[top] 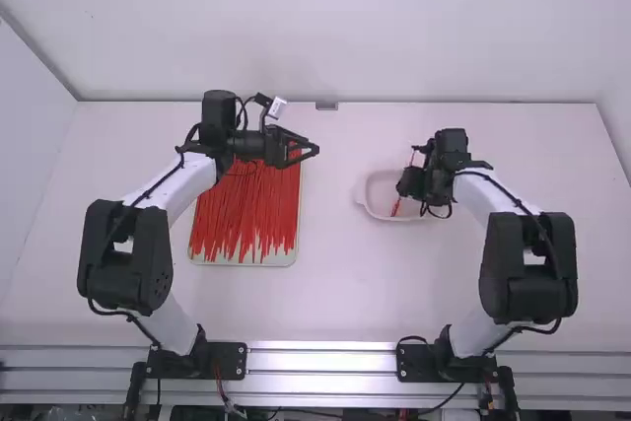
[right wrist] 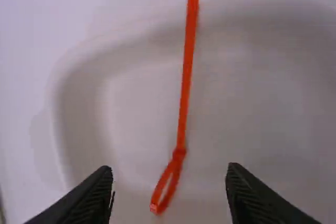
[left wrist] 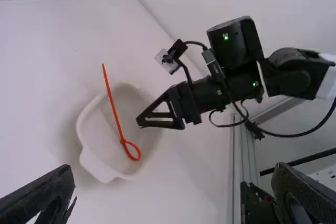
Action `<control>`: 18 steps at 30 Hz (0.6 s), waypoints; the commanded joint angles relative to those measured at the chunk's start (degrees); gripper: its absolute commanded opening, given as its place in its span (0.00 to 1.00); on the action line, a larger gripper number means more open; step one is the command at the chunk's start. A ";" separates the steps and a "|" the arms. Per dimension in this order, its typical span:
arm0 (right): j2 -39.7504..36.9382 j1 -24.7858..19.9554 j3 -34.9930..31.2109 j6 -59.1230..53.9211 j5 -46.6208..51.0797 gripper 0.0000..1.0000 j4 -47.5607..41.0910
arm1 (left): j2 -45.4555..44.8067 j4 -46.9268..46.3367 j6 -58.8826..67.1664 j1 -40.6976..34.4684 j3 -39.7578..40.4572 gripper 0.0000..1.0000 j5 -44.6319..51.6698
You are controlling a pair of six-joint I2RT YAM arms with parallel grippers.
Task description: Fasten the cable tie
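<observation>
Right hand (right wrist: pixel 169 167), fingers spread and holding nothing, hangs just above a white bowl (top: pixel 367 196), right of centre in the high view. In the bowl lies one red cable tie (right wrist: pixel 184 103), its end closed into a small loop and its tail leaning over the rim. Left hand (top: pixel 311 151), also spread and empty, hovers over the upper end of a pile of loose ties (top: pixel 246 214), left of centre on the counter (top: pixel 394 273). This tie looks fastened and delivered. The next move likely calls for singling one fresh tie out of the pile.
</observation>
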 commanded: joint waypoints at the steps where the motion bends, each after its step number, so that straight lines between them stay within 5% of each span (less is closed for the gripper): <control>1: -1.20 -0.50 4.09 0.35 -1.14 0.63 -3.45 | -1.79 -0.17 -0.31 0.83 1.20 0.99 0.42; 9: -10.49 2.69 6.62 0.35 -1.09 0.69 -11.41 | -7.74 -7.85 -0.28 0.81 1.20 0.99 -4.50; 10: -12.31 3.34 6.60 0.35 -1.07 0.98 -12.35 | -9.11 -10.51 -0.26 0.83 1.20 0.99 -6.43; 18: -22.97 7.15 6.60 0.42 0.22 0.98 -19.23 | -17.03 -24.11 3.13 1.18 1.20 0.99 -13.57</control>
